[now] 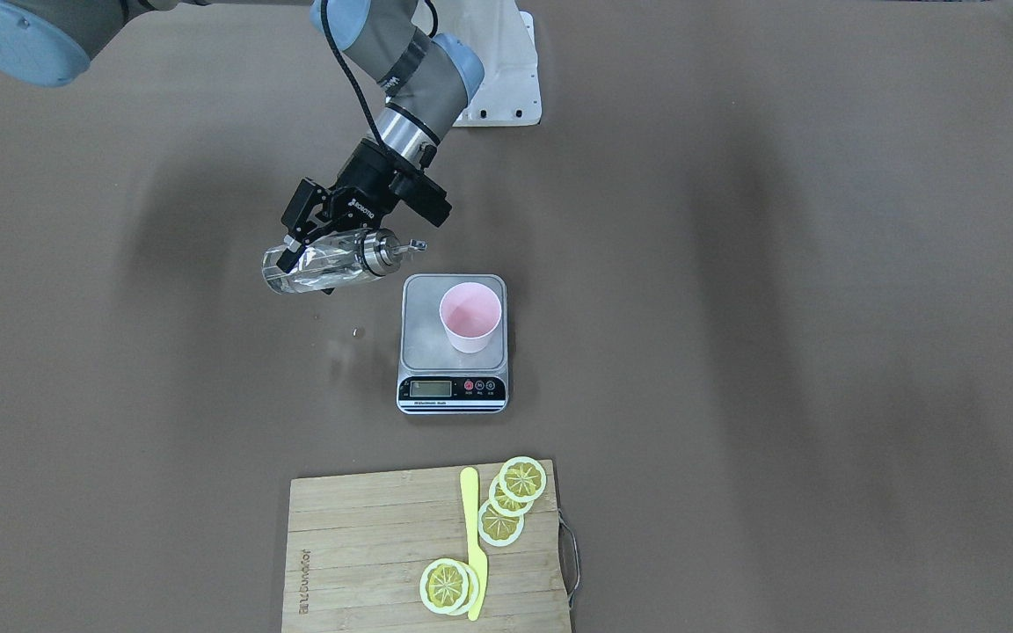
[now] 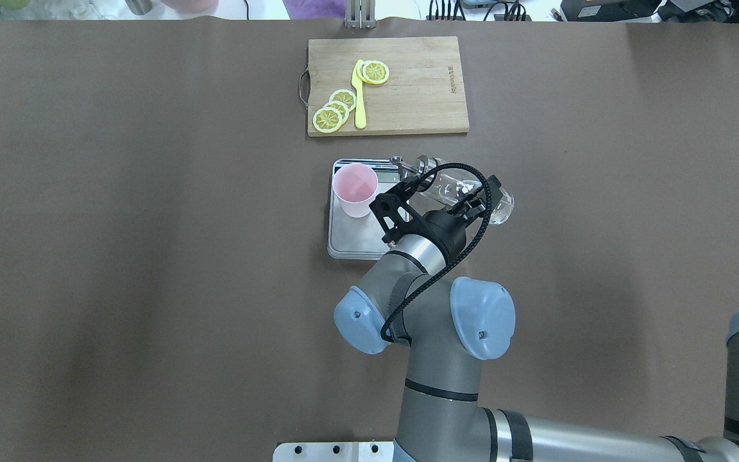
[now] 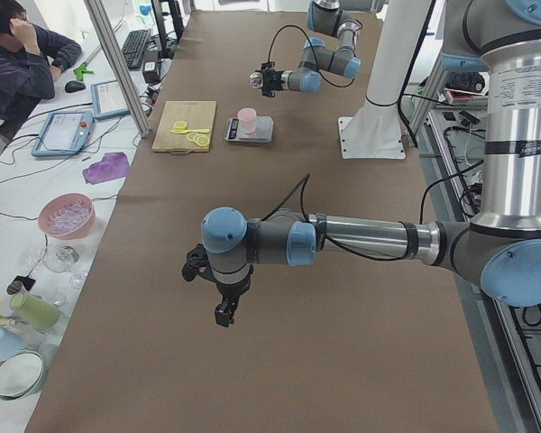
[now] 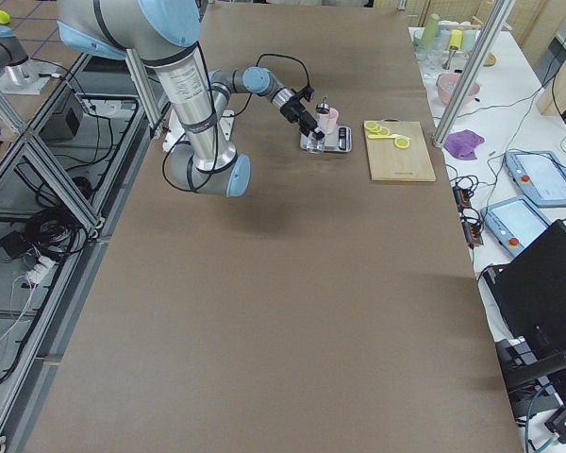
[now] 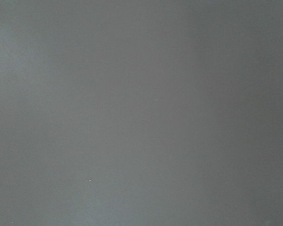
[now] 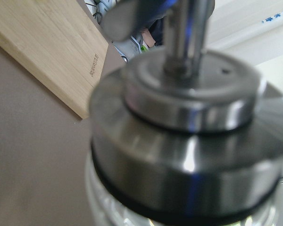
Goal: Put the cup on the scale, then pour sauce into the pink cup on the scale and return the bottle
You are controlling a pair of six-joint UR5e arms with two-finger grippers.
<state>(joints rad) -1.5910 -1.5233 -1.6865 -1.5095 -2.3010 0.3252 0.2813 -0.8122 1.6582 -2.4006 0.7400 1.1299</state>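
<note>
The pale pink cup [image 1: 470, 316] [image 2: 356, 188] stands upright on the silver platform of the scale [image 1: 427, 330] [image 2: 350, 239]. My right gripper [image 1: 309, 268] [image 2: 450, 196] is shut on the clear glass bottle [image 1: 339, 262] [image 2: 456, 186] and holds it almost level above the table. The silver spout [image 1: 414, 246] points toward the scale and stops beside its corner, short of the cup. The cap [image 6: 188, 141] fills the right wrist view. I cannot make out the sauce in the glass. My left gripper [image 3: 225, 307] hangs far down the table; whether it is open or shut I cannot tell.
A wooden cutting board [image 1: 383, 545] [image 2: 408, 83] with lemon slices [image 1: 522, 479] and a yellow knife [image 1: 474, 545] lies beyond the scale. A tiny speck [image 1: 358, 332] sits on the brown table left of the scale. A person [image 3: 18, 63] sits past the table's far corner.
</note>
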